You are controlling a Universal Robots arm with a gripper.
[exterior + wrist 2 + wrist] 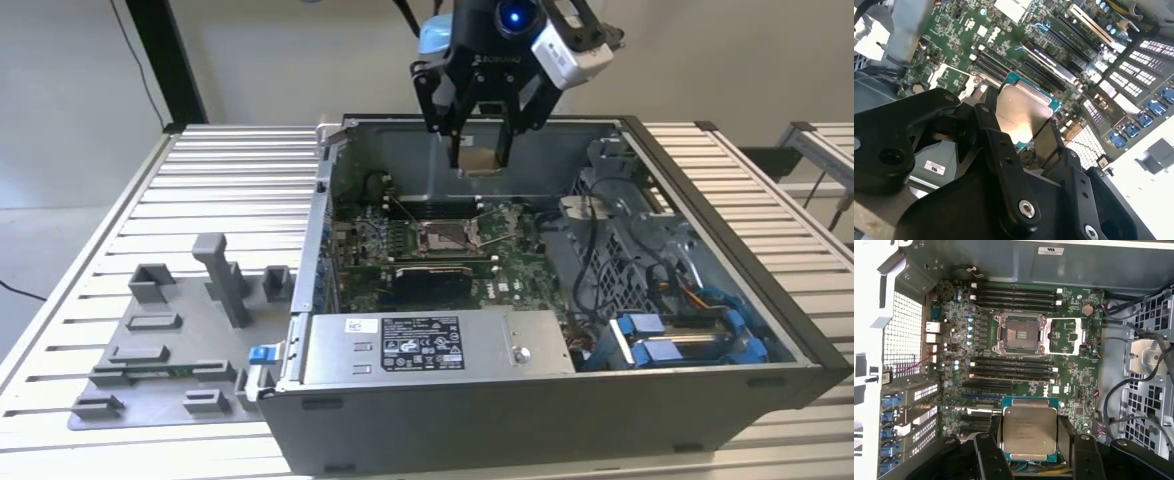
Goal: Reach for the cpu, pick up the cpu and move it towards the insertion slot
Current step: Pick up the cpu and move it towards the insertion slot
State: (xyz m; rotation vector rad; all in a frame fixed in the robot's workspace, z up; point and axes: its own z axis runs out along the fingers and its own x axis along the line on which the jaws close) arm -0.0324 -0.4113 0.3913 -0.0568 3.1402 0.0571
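My gripper (1029,452) clamps the cpu (1029,433) by its edges above the slot (1019,334); any tilt could bend socket pins on contact.

The gripper (482,140) holding the cpu (481,152) is hanging in open air above the insertion slot (446,237); case walls (324,200) and cables (607,235) are crowding the sides.
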